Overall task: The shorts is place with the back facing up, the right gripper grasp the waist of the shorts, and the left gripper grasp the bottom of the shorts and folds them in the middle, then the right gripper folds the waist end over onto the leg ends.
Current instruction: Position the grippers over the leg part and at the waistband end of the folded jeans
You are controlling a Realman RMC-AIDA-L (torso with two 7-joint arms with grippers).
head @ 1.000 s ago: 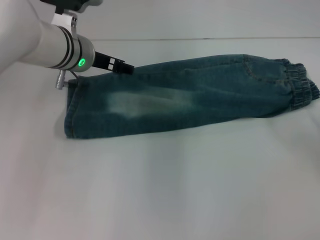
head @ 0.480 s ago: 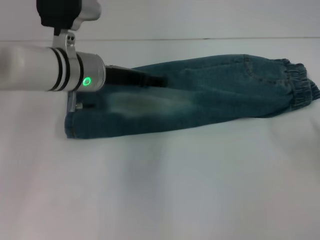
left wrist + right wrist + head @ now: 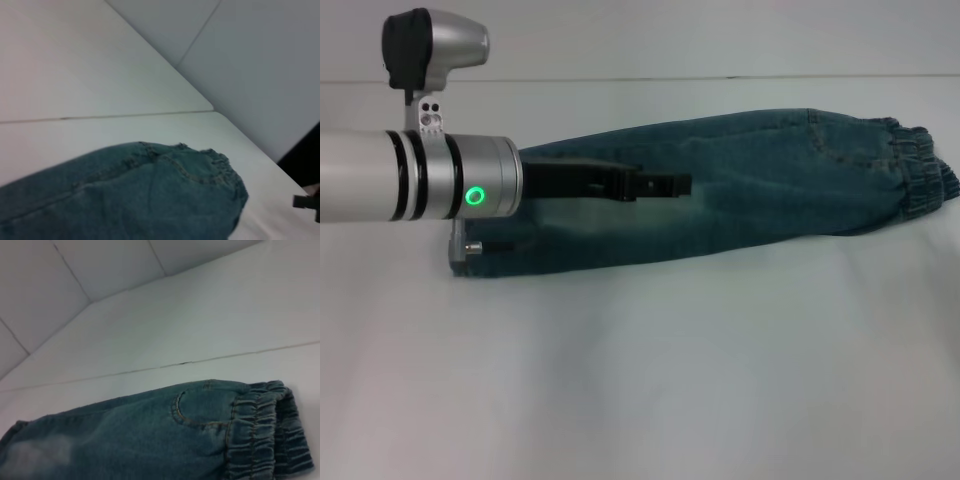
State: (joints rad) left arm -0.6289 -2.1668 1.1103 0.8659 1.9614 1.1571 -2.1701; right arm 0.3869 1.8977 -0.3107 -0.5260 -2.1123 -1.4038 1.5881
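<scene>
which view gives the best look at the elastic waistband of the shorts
The right wrist view: the waist of the shorts fills the corner close up, its gathered ruching and stitching plain. The head view shows it whole but far off, at the right end of the shorts. The left wrist view shows it only edge-on.

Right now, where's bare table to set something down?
The wide stretch of table in front of the shorts is bare, as is the strip behind them. It is crowded over their left half, where the left gripper reaches.
</scene>
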